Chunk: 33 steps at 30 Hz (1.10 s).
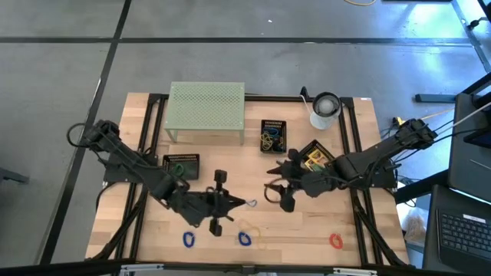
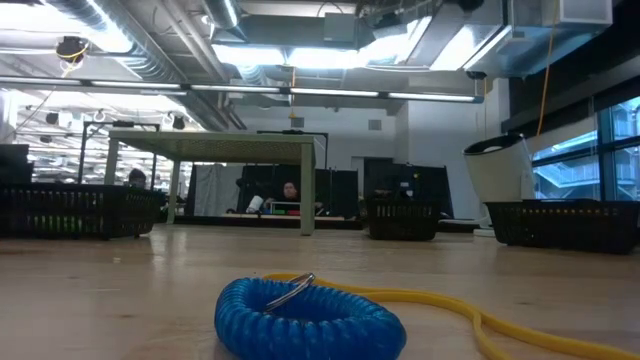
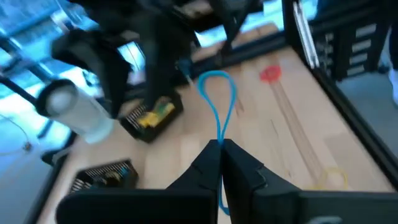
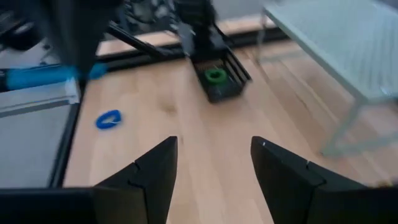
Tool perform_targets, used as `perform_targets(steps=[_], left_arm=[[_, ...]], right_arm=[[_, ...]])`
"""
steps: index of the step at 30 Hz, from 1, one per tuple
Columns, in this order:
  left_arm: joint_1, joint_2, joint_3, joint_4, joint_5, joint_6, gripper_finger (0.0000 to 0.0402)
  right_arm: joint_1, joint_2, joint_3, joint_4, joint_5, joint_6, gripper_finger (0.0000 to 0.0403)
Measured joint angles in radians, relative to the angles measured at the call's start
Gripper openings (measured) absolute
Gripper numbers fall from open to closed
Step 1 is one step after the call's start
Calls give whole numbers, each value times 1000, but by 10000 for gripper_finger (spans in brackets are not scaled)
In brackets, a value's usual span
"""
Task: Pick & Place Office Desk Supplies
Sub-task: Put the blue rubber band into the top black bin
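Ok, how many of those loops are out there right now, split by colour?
Blue loops: 3, one held by the left gripper
Red loop: 1
Green loop: 1, in a black tray
Total: 5

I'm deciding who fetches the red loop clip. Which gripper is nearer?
Right. The right gripper hovers mid-table, diagonally from the red loop clip; the left gripper sits farther away.

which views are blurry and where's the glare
Left wrist view: motion blur; the blue loop in the shut left end effector stays readable. Right wrist view: soft background. Low view: blue coil close, ceiling lights glaring. High view: bluish glare at right.
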<state>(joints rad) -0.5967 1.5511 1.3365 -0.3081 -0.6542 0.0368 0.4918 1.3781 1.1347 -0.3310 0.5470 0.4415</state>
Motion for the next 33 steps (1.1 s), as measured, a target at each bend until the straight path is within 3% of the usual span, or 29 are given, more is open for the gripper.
perform_targets(steps=[5,10,14,21,33], left_arm=[[-43,-31,0,108,-61,114,4],[-66,-17,0,252,-48,200,4],[-60,19,0,327,-27,245,3],[-38,74,0,428,-25,256,3],[-40,84,0,431,-17,195,3]], right_arm=[[43,5,0,129,19,-194,206],[61,16,0,285,2,-386,206],[62,38,0,390,-131,-494,206],[62,91,0,491,-312,-558,206],[62,110,0,549,-370,-561,206]])
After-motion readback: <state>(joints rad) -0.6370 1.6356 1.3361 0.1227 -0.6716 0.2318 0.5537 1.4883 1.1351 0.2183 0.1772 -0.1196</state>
